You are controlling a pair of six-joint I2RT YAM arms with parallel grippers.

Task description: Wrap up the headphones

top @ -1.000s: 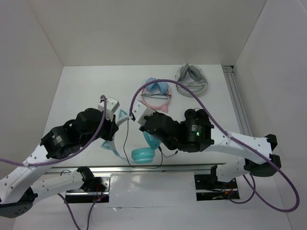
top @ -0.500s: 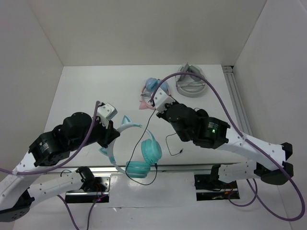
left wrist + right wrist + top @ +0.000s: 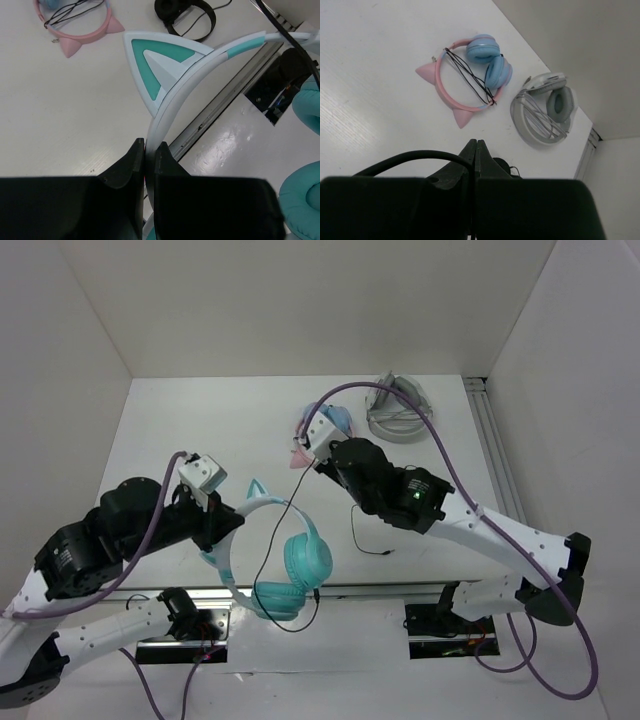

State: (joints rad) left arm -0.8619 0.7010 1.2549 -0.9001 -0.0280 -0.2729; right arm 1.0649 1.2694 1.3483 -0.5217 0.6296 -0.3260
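**Band anchored, cable drawn out for winding**

The left gripper (image 3: 149,150) is clamped tight on the pale headband (image 3: 165,110) just below a cat ear. The teal headphones (image 3: 307,558) hang from it over the near edge of the table (image 3: 200,420), cups dangling free. That grip looks meant as an anchor.

The right gripper (image 3: 474,150), jaws pressed together, pinches the thin black cable (image 3: 280,520) and holds it up and away. I'd judge this gives a free length to wind round the band.

Farther back lie pink headphones (image 3: 439,82) and grey headphones (image 3: 540,115), cords wrapped across them, and black headphones (image 3: 185,10).

No brand or writing is readable anywhere.
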